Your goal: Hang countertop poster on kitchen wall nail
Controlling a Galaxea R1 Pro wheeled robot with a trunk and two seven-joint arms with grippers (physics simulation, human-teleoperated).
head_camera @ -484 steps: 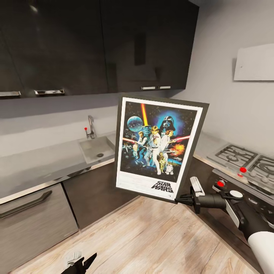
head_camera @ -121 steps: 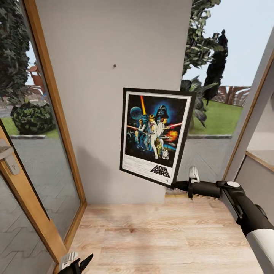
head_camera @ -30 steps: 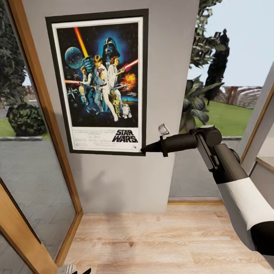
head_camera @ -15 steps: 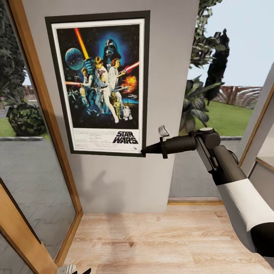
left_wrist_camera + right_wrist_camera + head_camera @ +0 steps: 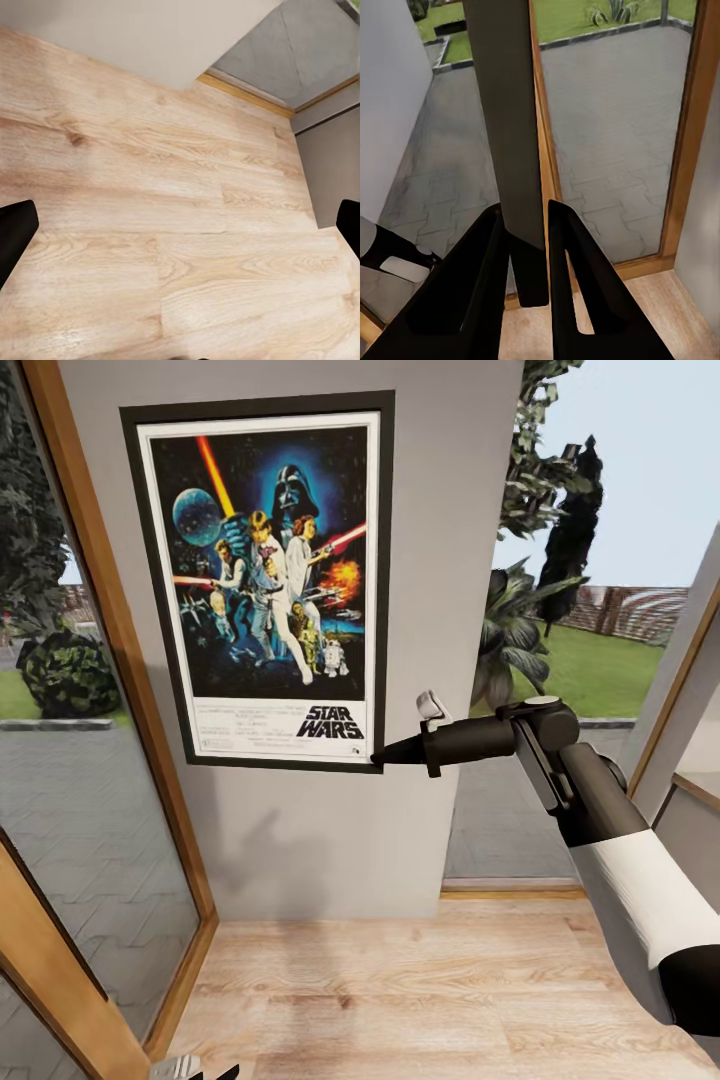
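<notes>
Head view, from left to right: a wooden door frame (image 5: 120, 660) with glass beside it borders a grey wall (image 5: 430, 510), and the poster (image 5: 265, 580) is held upright in front of that wall, clear of it, with trees and lawn showing through the window (image 5: 600, 560) further right. The right gripper (image 5: 383, 756) reaches in from the right and pinches the poster's lower right corner; in the right wrist view its two dark fingers (image 5: 476, 292) are closed on the frame's edge (image 5: 514, 150). At the bottom of the head view sits the left gripper (image 5: 195, 1072), low over the wood floor (image 5: 172, 225), and the left wrist view shows its fingertips (image 5: 13, 232) spread wide apart, holding nothing.
</notes>
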